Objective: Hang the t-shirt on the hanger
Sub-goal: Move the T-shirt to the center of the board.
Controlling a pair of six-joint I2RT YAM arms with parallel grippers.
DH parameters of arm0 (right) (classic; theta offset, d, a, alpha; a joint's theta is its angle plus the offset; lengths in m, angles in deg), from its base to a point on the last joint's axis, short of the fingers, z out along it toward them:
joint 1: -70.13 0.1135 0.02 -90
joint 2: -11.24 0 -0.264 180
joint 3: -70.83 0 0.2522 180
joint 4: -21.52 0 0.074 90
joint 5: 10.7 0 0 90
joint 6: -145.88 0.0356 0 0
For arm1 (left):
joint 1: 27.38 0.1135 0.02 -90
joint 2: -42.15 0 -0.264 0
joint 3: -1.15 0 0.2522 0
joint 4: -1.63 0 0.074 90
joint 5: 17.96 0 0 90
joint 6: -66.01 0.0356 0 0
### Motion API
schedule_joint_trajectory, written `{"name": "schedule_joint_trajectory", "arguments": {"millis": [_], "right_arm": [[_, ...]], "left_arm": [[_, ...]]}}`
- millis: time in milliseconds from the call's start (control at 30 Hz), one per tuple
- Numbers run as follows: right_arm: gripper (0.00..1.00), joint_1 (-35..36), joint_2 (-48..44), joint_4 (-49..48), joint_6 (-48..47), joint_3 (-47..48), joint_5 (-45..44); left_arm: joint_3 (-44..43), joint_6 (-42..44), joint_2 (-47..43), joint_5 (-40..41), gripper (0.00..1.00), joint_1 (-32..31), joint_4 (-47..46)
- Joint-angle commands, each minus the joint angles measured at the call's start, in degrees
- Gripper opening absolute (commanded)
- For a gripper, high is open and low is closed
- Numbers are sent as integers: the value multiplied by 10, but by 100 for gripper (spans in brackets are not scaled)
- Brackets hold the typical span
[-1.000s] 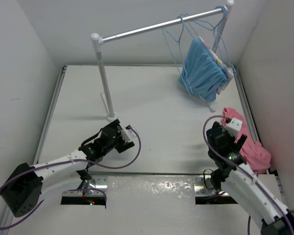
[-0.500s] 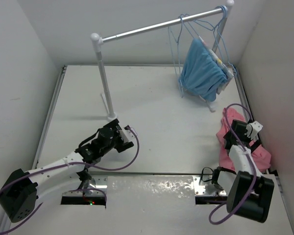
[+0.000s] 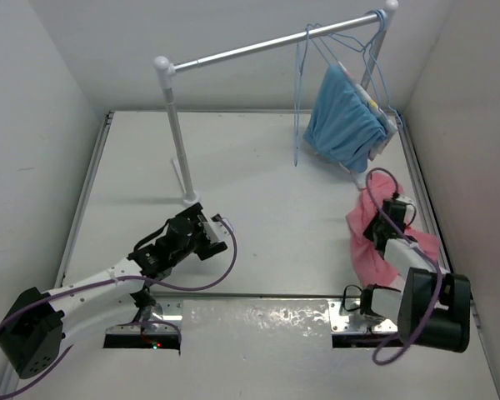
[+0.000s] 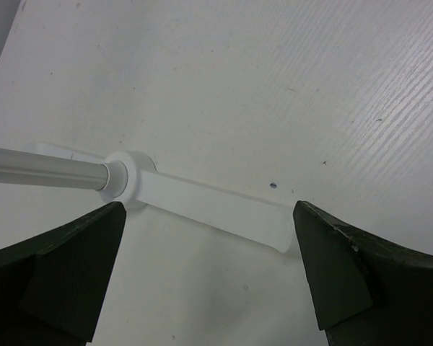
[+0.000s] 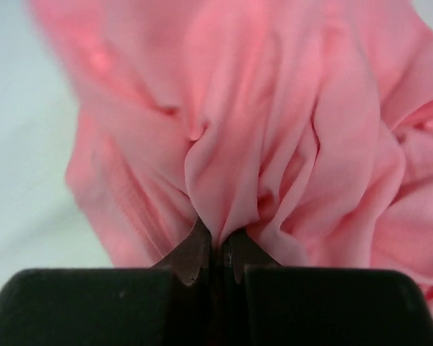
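The salmon-pink t-shirt lies crumpled at the right side of the table, partly lifted. My right gripper is shut on a bunched fold of it. In the right wrist view the fingertips of this gripper pinch the t-shirt, which fills the frame. An empty light-blue wire hanger hangs edge-on from the rail. My left gripper rests low at the left centre, open, holding nothing. In its own view the left gripper frames the white foot of the rail stand.
A silver rail on white posts crosses the back. A light-blue garment hangs from other hangers at its right end. White walls close in the left and right sides.
My right gripper has shut on the pink t-shirt and dragged it left, away from the right wall. The empty hanger has swung to edge-on. The left arm has barely moved.
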Motion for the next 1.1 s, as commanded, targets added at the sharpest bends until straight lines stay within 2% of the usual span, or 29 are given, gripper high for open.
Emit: {"name": "schedule_joint_trajectory", "arguments": {"millis": [0,33,200,300,433,467,533,600,633,667,700,733,767,833,867,900,1000,1033,1067], "right_arm": [[0,103,-54,-15,-4,-15,58],[0,165,-70,-12,-11,-18,53],[0,263,-170,-14,-12,-49,136],[0,300,-220,-1,-34,-37,200],[0,336,-258,-3,-77,1,347],[0,340,-260,6,-89,10,412],[0,342,-267,19,-106,23,462],[1,342,-277,-10,-100,14,489],[9,342,-281,-7,-102,13,466],[14,342,-282,37,-108,17,418],[14,340,-281,75,-110,23,350],[19,341,-274,115,-93,43,163],[42,340,-264,187,-80,52,73],[60,331,-220,252,-74,84,-68],[73,328,-206,261,-76,92,-79],[78,327,-189,266,-79,99,-80],[88,328,-194,245,-94,110,-29],[91,328,-204,219,-98,100,14],[90,328,-217,204,-101,92,37]], "left_arm": [[-6,7,-4,-9,98,2,-14],[-6,8,-5,-10,98,2,-13],[-12,6,-4,-20,97,2,-12],[-22,5,6,-30,96,2,-8],[-50,12,34,-38,96,2,4],[-59,16,40,-42,95,2,11],[-88,23,58,-60,94,2,20],[-121,29,71,-86,93,2,38],[-131,30,87,-105,92,2,39],[-142,35,95,-116,91,2,67],[-161,38,106,-137,91,2,73],[-170,41,130,-146,90,2,81],[-179,44,142,-153,90,1,91],[-207,45,186,-153,89,-5,106],[-219,45,200,-147,86,-8,115],[-242,47,231,-144,84,-17,125],[-272,55,276,-146,79,-41,168],[-273,63,281,-150,79,-47,182],[-268,70,282,-161,78,-54,188]]}}
